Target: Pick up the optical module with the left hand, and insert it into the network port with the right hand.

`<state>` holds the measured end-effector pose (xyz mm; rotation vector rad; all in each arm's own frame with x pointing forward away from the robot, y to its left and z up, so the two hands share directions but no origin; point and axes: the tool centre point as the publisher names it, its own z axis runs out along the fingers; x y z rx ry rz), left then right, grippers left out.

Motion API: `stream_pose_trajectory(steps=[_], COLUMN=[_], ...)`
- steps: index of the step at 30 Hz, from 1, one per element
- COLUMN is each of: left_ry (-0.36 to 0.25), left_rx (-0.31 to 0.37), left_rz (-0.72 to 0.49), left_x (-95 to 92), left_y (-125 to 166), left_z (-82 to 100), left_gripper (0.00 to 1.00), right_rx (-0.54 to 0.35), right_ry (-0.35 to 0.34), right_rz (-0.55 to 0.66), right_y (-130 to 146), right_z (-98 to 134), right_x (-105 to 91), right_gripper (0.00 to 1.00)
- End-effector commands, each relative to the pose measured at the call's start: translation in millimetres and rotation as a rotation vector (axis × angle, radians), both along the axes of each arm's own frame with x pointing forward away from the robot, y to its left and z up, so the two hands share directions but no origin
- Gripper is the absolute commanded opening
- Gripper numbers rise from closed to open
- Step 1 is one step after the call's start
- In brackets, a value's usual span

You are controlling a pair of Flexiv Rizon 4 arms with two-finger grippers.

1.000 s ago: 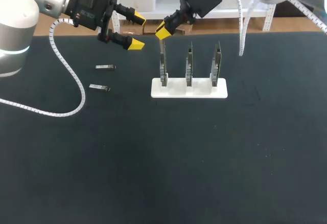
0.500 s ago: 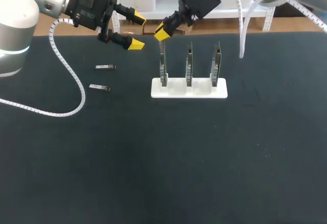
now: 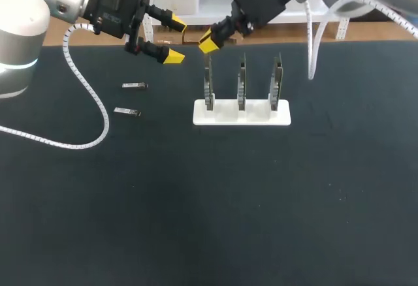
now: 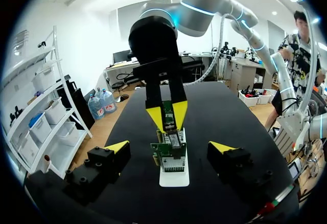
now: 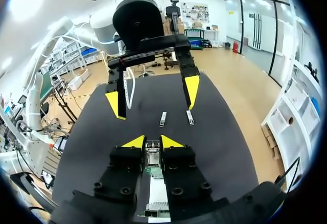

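Right arm's wrist body nudged slightly toward the lower right since a second ago; its claw tip barely moved, and the left arm has not moved. Right claw [image 3: 209, 40] sits upper centre of the head view, just above the leftmost board [image 3: 208, 87]. Its fingers are narrow, pinching the silver optical module [image 5: 152, 153] from both sides, as seen in the right wrist view. Module is at the board's port, its end in the cage. Left wrist view shows the network port [image 4: 172, 141], a silver cage on that board's top end, just under the right claw's yellow tips. Three boards stand upright in a white stand [image 3: 261, 115] at centre of the dark tabletop [image 3: 209, 201]. Left claw [image 3: 175, 38] is in the upper left, wide open, holding nothing, off the tabletop. Two spare modules lie flat at left: one [image 3: 134, 85] and another [image 3: 127, 111] near it, both well apart from the stand.
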<state>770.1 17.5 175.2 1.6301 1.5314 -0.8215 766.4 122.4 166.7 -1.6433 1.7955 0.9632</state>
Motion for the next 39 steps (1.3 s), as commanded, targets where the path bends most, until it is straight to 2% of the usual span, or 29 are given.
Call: stream_pose_trajectory(steps=[1, 35, 37, 39], left_ry=[0.004, 0.004, 0.004, 0.004], left_rx=[0.006, 0.006, 0.006, 0.006], left_rz=[-0.002, -0.002, -0.002, -0.002], left_x=[1.9, 1.9, 1.9, 1.9], left_y=[-0.5, -0.5, -0.5, -0.5], left_z=[0.8, 0.8, 0.8, 0.8], left_gripper=[1.0, 1.0, 1.0, 1.0], right_rx=[0.007, 0.009, 0.012, 0.017], right_ry=[-0.006, 0.018, 0.016, 0.017], right_rz=[-0.007, -0.009, -0.007, -0.006], right_y=[-0.7, 0.7, 1.2, 1.7], right_z=[-4.6, -16.2, -16.3, -16.3], right_x=[-4.4, -6.3, -7.5, -8.3], right_gripper=[0.0, 0.0, 0.14, 0.37])
